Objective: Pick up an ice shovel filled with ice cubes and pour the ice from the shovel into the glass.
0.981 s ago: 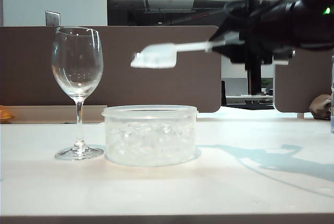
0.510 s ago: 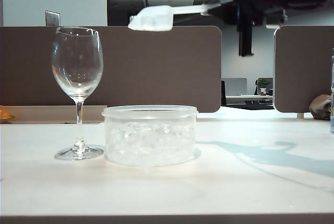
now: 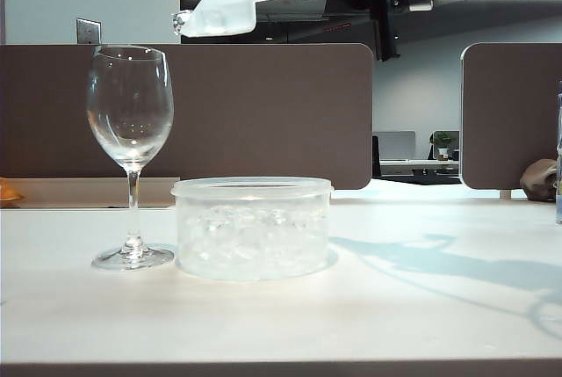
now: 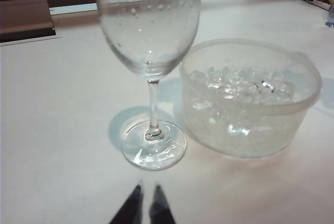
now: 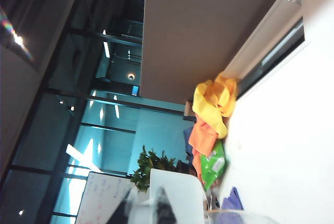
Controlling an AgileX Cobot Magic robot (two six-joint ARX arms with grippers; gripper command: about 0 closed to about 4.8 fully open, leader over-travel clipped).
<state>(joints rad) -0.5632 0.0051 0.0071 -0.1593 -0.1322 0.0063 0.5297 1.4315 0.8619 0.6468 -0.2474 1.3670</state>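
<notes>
The right tool, high at the top of the exterior view, is clamped narrow on the long handle of the ice shovel, whose long axis slopes down toward the left with the bowl tipped low. The bowl hangs above and just right of the rim of the empty glass, and one of the ice cubes shows at its lip. The left tool, nearly closed and empty, is held still above the worktop, back from the glass and the ice tub.
</notes>
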